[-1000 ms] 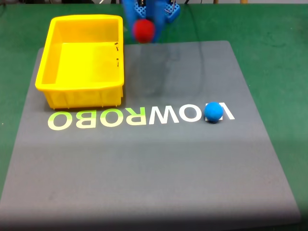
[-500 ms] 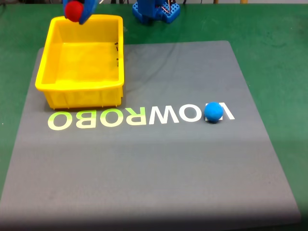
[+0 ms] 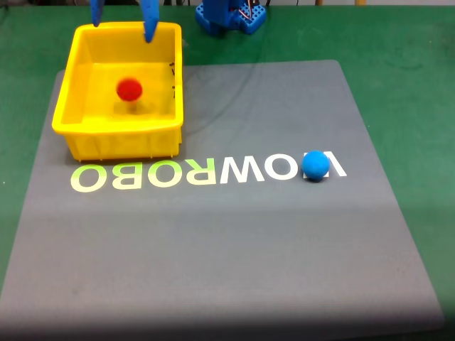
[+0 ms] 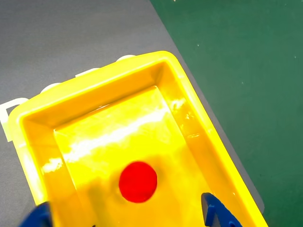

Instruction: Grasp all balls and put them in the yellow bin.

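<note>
The red ball (image 3: 129, 89) is inside the yellow bin (image 3: 71, 78), seen just above its floor with a shadow under it; the wrist view shows the red ball (image 4: 138, 181) over the floor of the yellow bin (image 4: 199, 113). My gripper (image 3: 121, 15) hangs open above the bin's far edge, with its blue fingers (image 3: 150, 20) spread wide and nothing between them. In the wrist view the gripper (image 4: 128, 215) sits at the bottom edge. The blue ball (image 3: 316, 165) rests on the grey mat at the right end of the printed letters.
A grey mat (image 3: 234, 234) with pale lettering (image 3: 192, 172) covers the green table (image 3: 405, 64). The arm's blue base (image 3: 231, 15) stands at the top, right of the bin.
The gripper carried the red ball leftward from near the base to above the bin, then opened. The red ball dropped into the bin. The blue ball stayed put.
</note>
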Tool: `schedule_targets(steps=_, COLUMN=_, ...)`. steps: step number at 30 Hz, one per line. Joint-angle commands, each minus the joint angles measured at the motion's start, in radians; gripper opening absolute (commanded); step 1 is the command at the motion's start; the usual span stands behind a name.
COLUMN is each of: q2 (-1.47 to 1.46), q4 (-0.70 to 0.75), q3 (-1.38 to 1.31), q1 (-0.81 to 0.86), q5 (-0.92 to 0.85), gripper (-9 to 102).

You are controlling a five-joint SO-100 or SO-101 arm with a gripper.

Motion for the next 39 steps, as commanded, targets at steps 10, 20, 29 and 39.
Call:
schedule_targets(steps=10, q2=0.067, q4=-0.015, q3=-0.012, q1=-0.179, q5=-0.015, gripper=38)
schedule_targets(steps=20, q2=-0.107, q4=-0.184, q3=-0.048, q1=-0.581, q5=0.005, gripper=37)
schedule_targets(steps=29, q2=-0.36, q4=-0.295, q3=-0.123, q1=-0.733, q5=0.012, gripper=37)
schedule_targets(steps=39, q2=-0.635, q4=-0.321, q3=-0.344, q1=-0.75, q5=0.014, gripper=36)
